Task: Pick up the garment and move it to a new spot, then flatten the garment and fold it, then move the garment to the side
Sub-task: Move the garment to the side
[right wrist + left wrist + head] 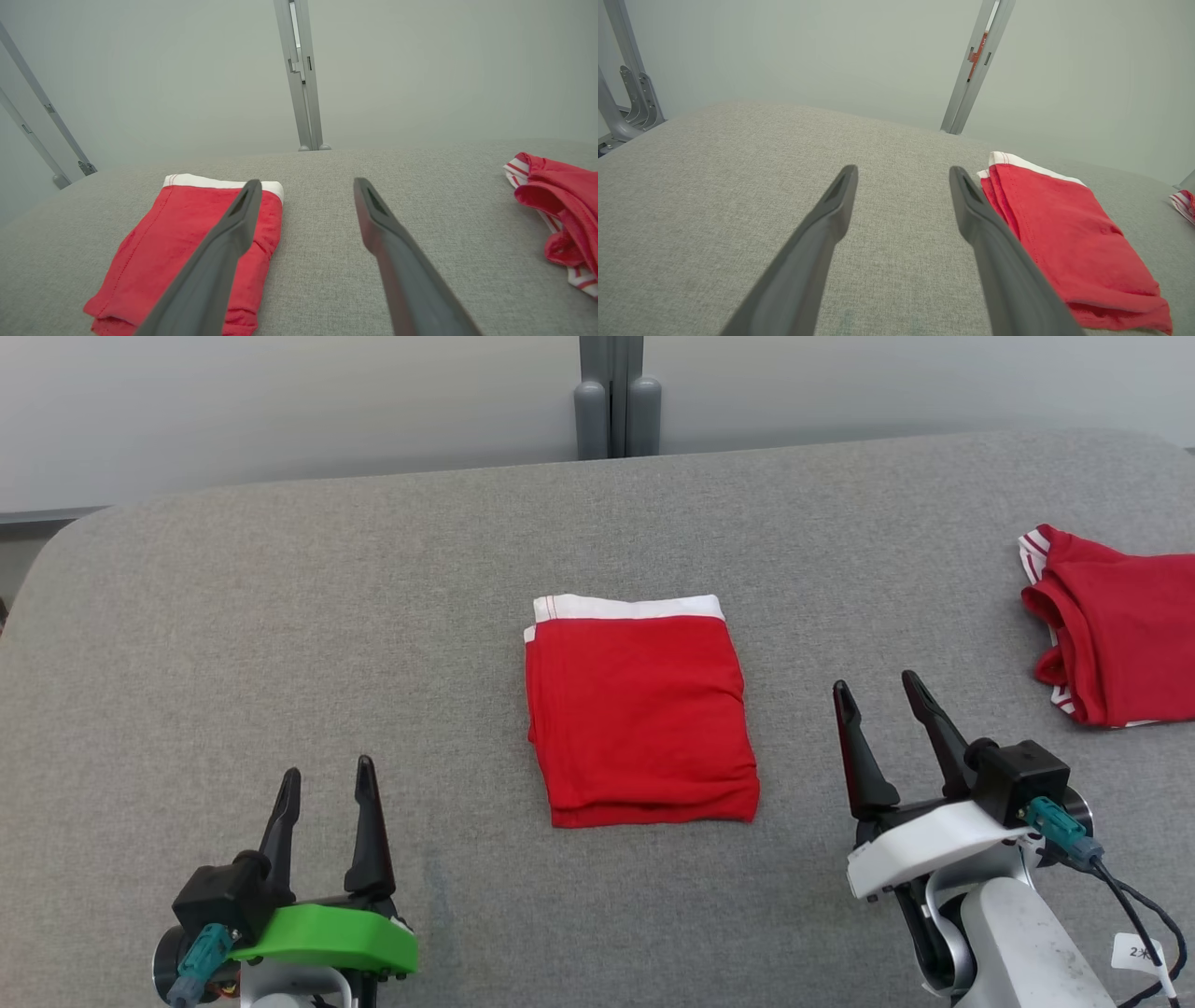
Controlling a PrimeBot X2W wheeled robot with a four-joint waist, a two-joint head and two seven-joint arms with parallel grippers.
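Observation:
A red garment (640, 714) with a white waistband lies folded into a neat rectangle at the middle of the grey table (280, 616). It also shows to the right in the left wrist view as the garment (1069, 238) and at lower left in the right wrist view as the garment (187, 247). My left gripper (327, 775) stands open at the lower left, well clear of the cloth, holding nothing. My right gripper (878, 686) stands open just right of the garment's lower corner, also holding nothing. Its own view shows the gripper (303, 184) over bare table.
A second red garment (1116, 635) with striped trim lies crumpled at the table's right edge, also seen as the crumpled garment (560, 210). A grey metal post (616, 397) rises behind the far edge. The table's left half is bare cloth.

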